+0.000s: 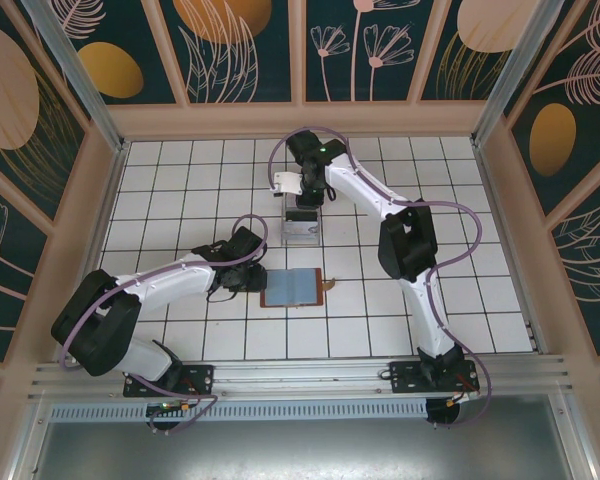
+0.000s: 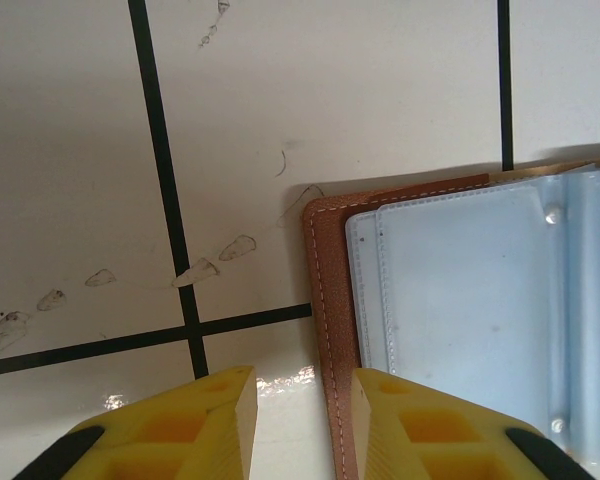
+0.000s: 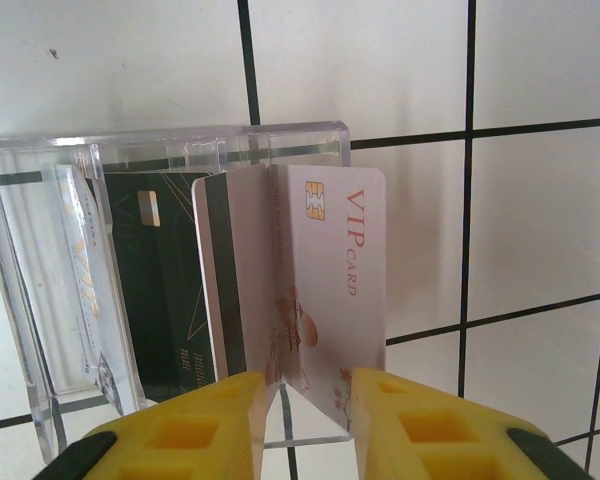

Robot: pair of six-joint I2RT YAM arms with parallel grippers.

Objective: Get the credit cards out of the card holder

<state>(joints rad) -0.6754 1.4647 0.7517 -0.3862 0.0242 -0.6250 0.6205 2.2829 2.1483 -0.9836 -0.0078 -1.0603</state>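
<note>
White tiled floor (image 1: 180,180) ringed by dark floral-patterned walls (image 1: 245,60).

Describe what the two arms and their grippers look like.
The left arm and right arm have white shells, black joints and a looping purple cable. The left gripper and right gripper have blocky yellow fingers with recessed pockets.

**Surroundings: stand, table, enclosure**

Clear acrylic tiered stand (image 1: 302,238) upright on the white tiled table (image 1: 180,180), a little beyond centre. Black grout lines on the tiles. A row of greyish smudges (image 2: 200,268) trails across one tile. Dark floral wall panels (image 1: 240,40) enclose three sides. An aluminium rail (image 1: 300,372) runs along the near edge.
</note>
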